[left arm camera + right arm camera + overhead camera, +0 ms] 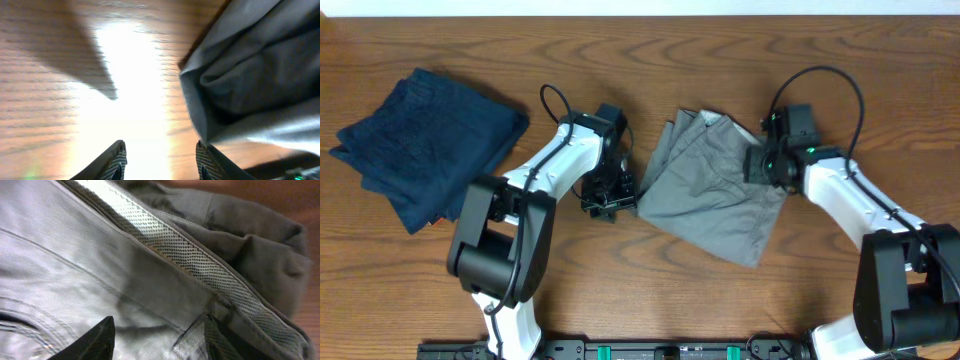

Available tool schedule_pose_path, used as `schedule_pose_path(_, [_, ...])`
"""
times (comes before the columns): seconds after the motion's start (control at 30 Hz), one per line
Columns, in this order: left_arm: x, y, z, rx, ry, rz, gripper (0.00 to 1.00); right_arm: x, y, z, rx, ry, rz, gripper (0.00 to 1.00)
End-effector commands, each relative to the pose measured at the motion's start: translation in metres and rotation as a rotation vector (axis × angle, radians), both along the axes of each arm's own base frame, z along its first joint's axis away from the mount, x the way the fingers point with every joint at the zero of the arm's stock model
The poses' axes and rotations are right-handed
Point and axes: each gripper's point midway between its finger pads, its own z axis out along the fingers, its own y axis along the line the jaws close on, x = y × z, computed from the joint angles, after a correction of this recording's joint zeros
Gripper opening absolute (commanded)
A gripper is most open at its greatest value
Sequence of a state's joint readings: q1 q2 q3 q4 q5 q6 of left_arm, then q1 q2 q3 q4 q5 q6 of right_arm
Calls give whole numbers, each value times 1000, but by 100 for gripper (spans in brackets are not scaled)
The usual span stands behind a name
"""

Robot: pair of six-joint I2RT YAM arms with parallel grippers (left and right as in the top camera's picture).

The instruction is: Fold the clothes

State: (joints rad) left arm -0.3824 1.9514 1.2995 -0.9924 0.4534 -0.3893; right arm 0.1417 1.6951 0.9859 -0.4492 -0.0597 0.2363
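Observation:
The grey shorts (715, 190) lie folded in the middle of the table. The dark navy garment (425, 140) lies folded at the far left. My left gripper (610, 200) is open and empty, low over bare wood at the shorts' left edge; in the left wrist view its fingers (160, 160) are spread, the right one close by the grey cloth (250, 75). My right gripper (765, 165) is open just over the shorts' right side. In the right wrist view its fingers (157, 337) straddle grey cloth (60, 275) near the mesh-lined waistband (175, 247).
The wooden table (650, 290) extends around both garments. A black rail with green fittings (650, 350) runs along the front edge. The arm bases stand at front left (495, 255) and front right (910, 290).

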Motion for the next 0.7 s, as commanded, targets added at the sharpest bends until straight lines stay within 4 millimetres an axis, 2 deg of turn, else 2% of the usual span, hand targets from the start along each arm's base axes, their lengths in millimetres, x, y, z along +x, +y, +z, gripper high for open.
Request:
schedule_pose_path(0.0, [20,-5,31,-49,-143,18,48,22,7,32,5,-56,68,58])
schedule_pose_path(0.03, [32,-4,36,-39,-217,10,53,22,9,38,4,-50,74,59])
schedule_pose_path(0.07, [49,-4,43,-43,-317,-18,67,22,11,42,3,-43,79,60])
schedule_pose_path(0.13, [75,-12,56,-80,-476,-84,85,19,15,47,2,-25,89,61])
schedule_pose_path(0.23, [107,-24,68,-134,-658,-184,98,9,21,44,-2,13,108,62])
schedule_pose_path(0.4, [109,-62,64,-360,-690,-311,98,-2,26,40,-10,57,128,63])
schedule_pose_path(0.53, [108,-71,39,-406,-634,-312,98,-5,26,39,-11,67,127,64])
schedule_pose_path(0.67, [99,-82,15,-492,-547,-309,98,-7,25,38,-10,78,119,65])
